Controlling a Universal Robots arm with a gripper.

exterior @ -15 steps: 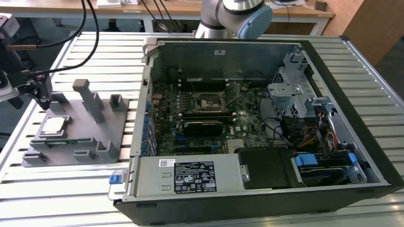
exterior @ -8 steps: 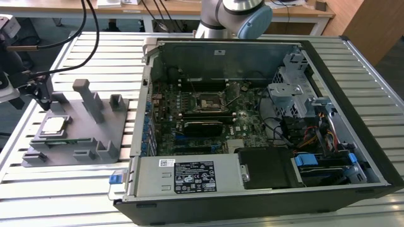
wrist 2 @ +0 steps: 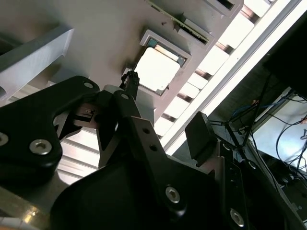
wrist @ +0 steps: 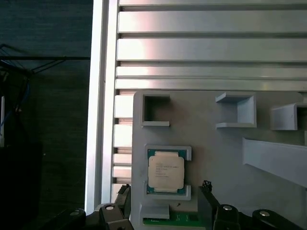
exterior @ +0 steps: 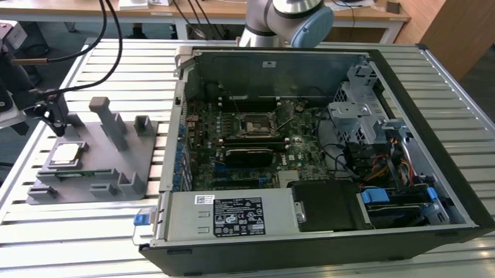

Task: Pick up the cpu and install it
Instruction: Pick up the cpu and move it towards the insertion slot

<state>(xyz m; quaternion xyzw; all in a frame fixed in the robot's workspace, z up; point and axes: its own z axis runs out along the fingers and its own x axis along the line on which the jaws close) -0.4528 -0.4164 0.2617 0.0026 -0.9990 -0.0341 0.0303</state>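
Note:
The cpu [exterior: 64,153] is a flat square chip with a silver lid. It lies in a recess of the grey fixture plate [exterior: 116,156] on the exterior view's left, outside the computer case. My gripper [exterior: 55,123] hangs just above and beside it. In the first wrist view the cpu [wrist: 165,171] lies below the gap between the two black fingertips [wrist: 206,188] of the gripper [wrist: 164,189], which is open. The second wrist view shows the cpu [wrist 2: 156,68] beyond the open gripper [wrist 2: 165,105]. Nothing is held.
The open computer case [exterior: 433,92] lies on the slatted aluminium table [exterior: 93,243], with the black motherboard socket [exterior: 255,124] near its middle. Upright grey blocks [exterior: 108,121] stand on the fixture near the cpu. Cables [exterior: 85,46] hang over the exterior view's left.

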